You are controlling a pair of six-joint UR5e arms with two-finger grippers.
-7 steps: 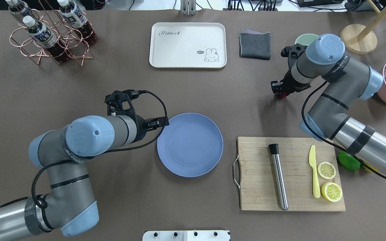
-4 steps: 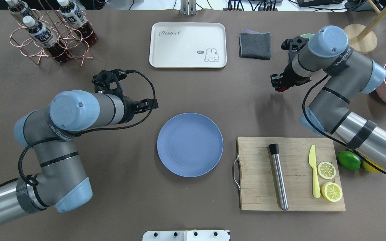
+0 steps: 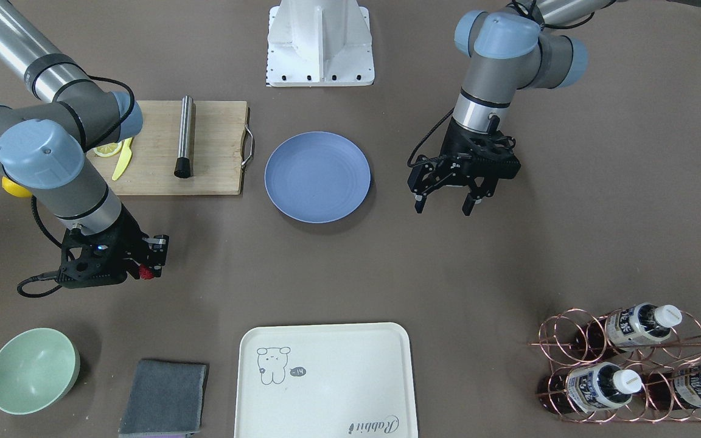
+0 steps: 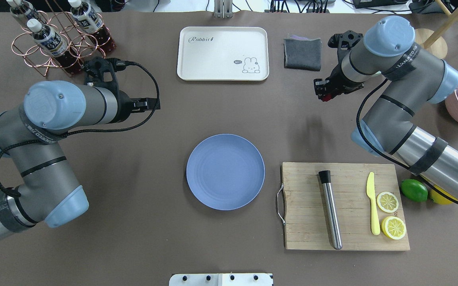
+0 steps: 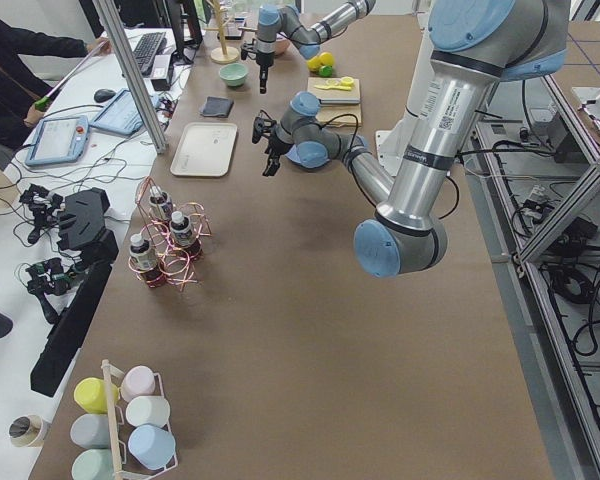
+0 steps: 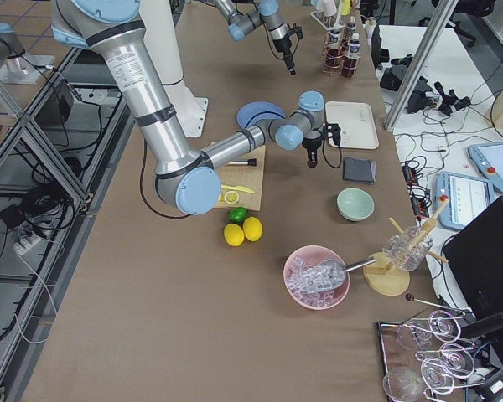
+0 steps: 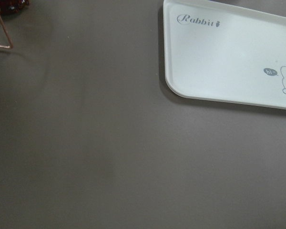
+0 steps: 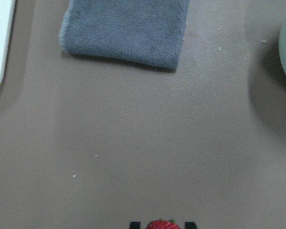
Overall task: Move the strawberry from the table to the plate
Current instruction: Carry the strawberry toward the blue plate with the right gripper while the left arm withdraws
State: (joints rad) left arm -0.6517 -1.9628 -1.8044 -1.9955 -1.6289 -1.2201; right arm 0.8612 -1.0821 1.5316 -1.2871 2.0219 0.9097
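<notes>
My right gripper [image 4: 322, 94] is shut on the small red strawberry [image 4: 325, 98], held above the table [image 4: 141, 238] just in front of the grey cloth. The berry also shows in the front-facing view as strawberry [image 3: 145, 272] in the right gripper [image 3: 148, 266], and its top peeks in at the bottom of the right wrist view as strawberry [image 8: 162, 224]. The round blue plate [image 4: 225, 171] lies bare at the table's middle, well to the left of and nearer than the berry. My left gripper [image 3: 445, 204] hangs open and holds nothing, left of the plate [image 3: 317, 176].
A cream tray [image 4: 223, 53], grey cloth [image 4: 302, 53] and green bowl [image 3: 33, 370] lie at the far side. A wooden cutting board [image 4: 304, 234] with a metal muddler, yellow knife and lemon slices sits right of the plate. A bottle rack [image 4: 60, 39] stands far left.
My right gripper has risen and shifted left and away from me with the strawberry in it. The left arm has pulled back from the plate's edge toward the far left.
</notes>
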